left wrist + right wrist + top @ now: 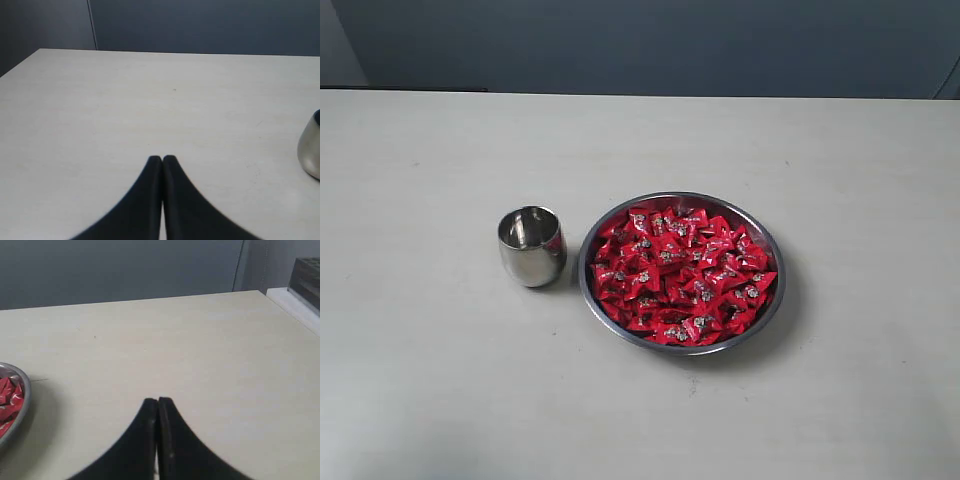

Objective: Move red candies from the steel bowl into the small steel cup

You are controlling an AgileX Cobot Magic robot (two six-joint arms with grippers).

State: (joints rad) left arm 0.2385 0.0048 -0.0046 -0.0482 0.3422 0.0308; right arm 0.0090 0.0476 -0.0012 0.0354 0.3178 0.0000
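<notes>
Looking down on the pale table (440, 380), the exterior view shows the steel bowl (682, 196) just right of the frame's centre, heaped with red candies (680, 275) in shiny wrappers. The small steel cup (531, 246) stands upright left of centre, just beside the bowl's rim but apart from it. Its inside shows only steel reflections. This is the one view that takes in bowl and cup whole and together; the grippers appear only in the wrist views.

The left wrist view shows the left gripper (162, 160) with its two black fingers pressed together, tips touching, nothing between them, above bare tabletop. Of the task's things it catches only a slice of the cup's (311, 152) rounded side, cut off by the picture's edge and well apart from the fingertips.

The right wrist view shows the right gripper (158, 401) likewise closed tip to tip on nothing. Here a section of the bowl's rim (26, 390) and a few candies (9, 396) show at the picture's edge, apart from the fingers. A dark slatted object (306, 275) lies beyond the table's far corner, seen in no other view.
</notes>
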